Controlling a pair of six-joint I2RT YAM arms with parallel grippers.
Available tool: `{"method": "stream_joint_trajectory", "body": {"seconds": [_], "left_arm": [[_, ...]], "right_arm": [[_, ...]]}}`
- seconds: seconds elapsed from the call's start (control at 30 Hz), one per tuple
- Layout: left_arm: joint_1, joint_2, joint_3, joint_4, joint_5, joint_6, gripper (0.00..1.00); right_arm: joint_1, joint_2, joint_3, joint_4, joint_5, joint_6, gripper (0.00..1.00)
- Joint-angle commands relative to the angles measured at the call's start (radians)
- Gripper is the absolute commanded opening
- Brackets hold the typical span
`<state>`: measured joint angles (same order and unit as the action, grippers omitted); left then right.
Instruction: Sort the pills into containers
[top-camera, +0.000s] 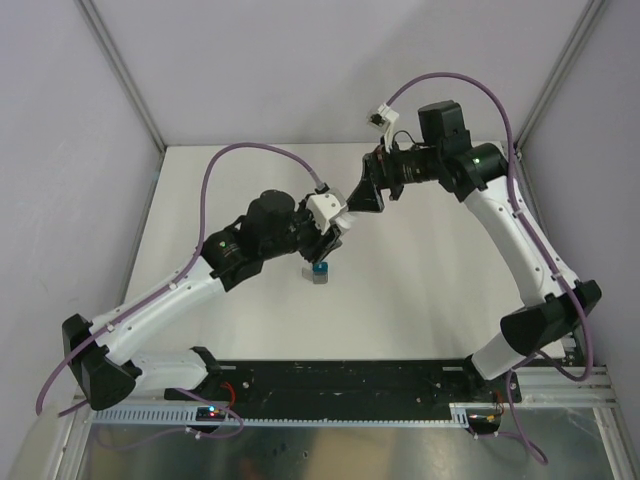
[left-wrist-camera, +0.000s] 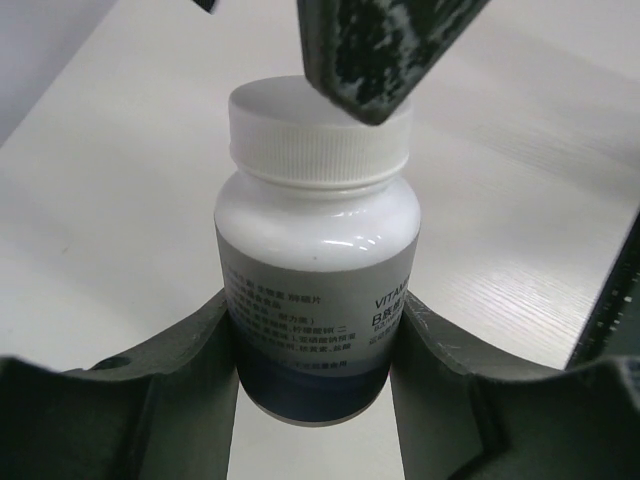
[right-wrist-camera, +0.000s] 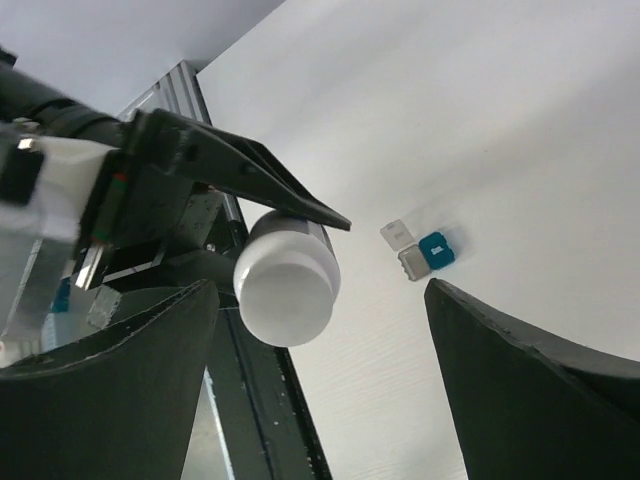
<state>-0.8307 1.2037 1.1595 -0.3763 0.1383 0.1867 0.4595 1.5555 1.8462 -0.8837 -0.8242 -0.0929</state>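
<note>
- The containers (top-camera: 319, 272), teal and grey joined, stand free on the table (top-camera: 430, 280).
- Near them, raised, the left gripper (left-wrist-camera: 315, 340) clamps a capped vitamin bottle (left-wrist-camera: 315, 250); the right gripper (top-camera: 358, 196) gapes empty at its cap (right-wrist-camera: 285, 295).
- Risk: opened while tilted like this, the bottle may drop pills beside such tiny compartments.
- White table, lilac walls (top-camera: 300, 70) around.

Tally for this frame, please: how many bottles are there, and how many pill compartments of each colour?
White capped bottle: 1
Teal-blue compartment: 1
Grey compartment: 1
Total: 3
</note>
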Motion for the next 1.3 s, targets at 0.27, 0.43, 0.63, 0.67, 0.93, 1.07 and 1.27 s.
{"method": "stream_joint_trajectory", "body": {"seconds": [0.27,0.43,0.63,0.67,0.93,1.07,1.27], "left_arm": [[-0.032,-0.016,0.009,0.063,-0.182,0.039,0.00],[-0.038,-0.010,0.011,0.064,-0.191,0.046,0.00],[-0.039,-0.007,0.012,0.062,-0.188,0.045,0.00],[-0.039,-0.009,0.012,0.062,-0.179,0.043,0.00],[0.017,-0.053,-0.019,0.045,0.234,0.035,0.00],[0.092,-0.059,-0.023,0.029,0.598,-0.005,0.00],[0.151,-0.020,0.025,0.005,0.887,-0.108,0.00]], "right_arm": [[-0.009,0.041,-0.038,0.083,-0.102,0.121,0.82],[-0.003,0.048,-0.051,0.088,-0.125,0.119,0.72],[0.013,0.051,-0.060,0.076,-0.135,0.098,0.47],[0.016,0.051,-0.060,0.069,-0.136,0.082,0.43],[0.024,-0.014,-0.042,-0.055,-0.148,-0.203,0.18],[0.051,-0.117,-0.102,-0.118,-0.117,-0.456,0.15],[0.124,-0.227,-0.173,-0.158,-0.009,-0.675,0.14]]}}
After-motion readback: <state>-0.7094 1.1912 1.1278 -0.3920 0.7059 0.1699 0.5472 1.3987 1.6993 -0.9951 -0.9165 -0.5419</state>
